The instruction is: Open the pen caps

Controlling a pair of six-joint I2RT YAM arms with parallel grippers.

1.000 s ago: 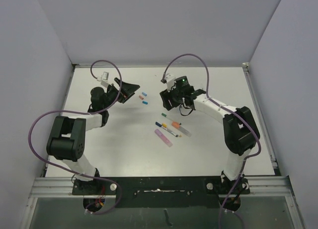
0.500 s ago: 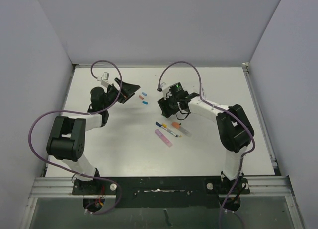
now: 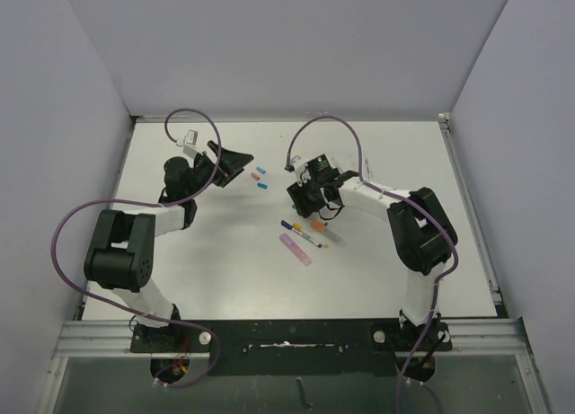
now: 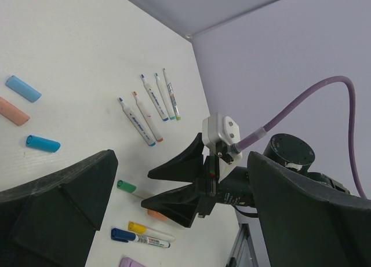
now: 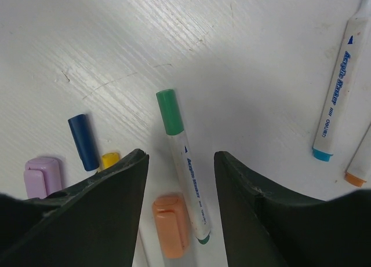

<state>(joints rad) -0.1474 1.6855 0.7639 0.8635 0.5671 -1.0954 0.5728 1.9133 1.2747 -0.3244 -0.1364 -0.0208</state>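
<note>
My right gripper (image 5: 179,157) is open and low over the table, one jaw on each side of a white pen (image 5: 192,186) with a green pen cap (image 5: 170,112), touching neither. Against that pen lies a stubby orange piece (image 5: 171,223). To its left are a blue pen cap (image 5: 84,142), a yellow one (image 5: 109,160) and a purple piece (image 5: 39,175). Three loose pen caps, blue (image 3: 263,170), orange (image 3: 255,175) and teal (image 3: 262,186), lie between the arms. My left gripper (image 3: 235,162) hangs wide open and empty above the table.
Several uncapped pens with blue and orange tips (image 4: 145,117) lie behind the right gripper, two of them at the right edge of the right wrist view (image 5: 339,87). The purple piece (image 3: 295,249) lies nearest the arm bases. Grey walls close in the white table (image 3: 198,252).
My right gripper has moved toward the arm bases and down over the green-capped pen, and its jaws have narrowed. The left arm has not moved.
</note>
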